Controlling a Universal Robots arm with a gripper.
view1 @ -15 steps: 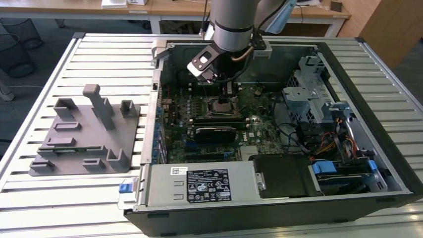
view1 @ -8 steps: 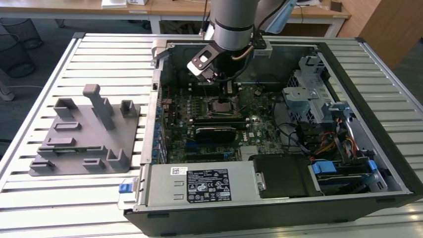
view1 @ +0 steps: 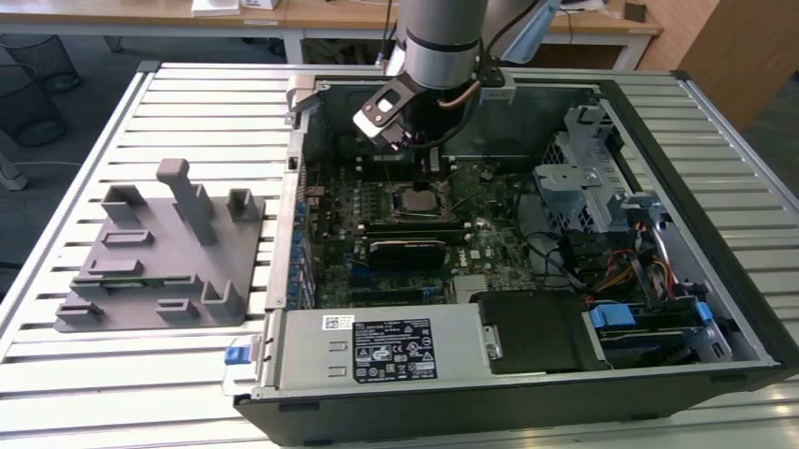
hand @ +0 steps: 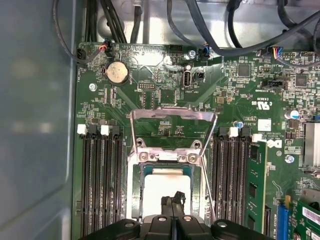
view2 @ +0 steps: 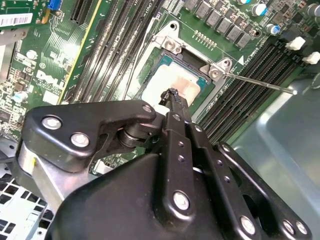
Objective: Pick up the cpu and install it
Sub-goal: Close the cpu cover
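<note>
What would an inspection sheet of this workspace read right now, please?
Surface: slatted metal table carrying an open computer case.
Job's things: cpu lies in the socket, load plate raised.
Clutter: grey plastic fixture beside the case, on the exterior view's left.
Hand: shut, just above the cpu; contact unclear.
Cables: black cables along the motherboard edge; coloured wires inside the case.
Surroundings: desks and a wire bin behind the table.
</note>
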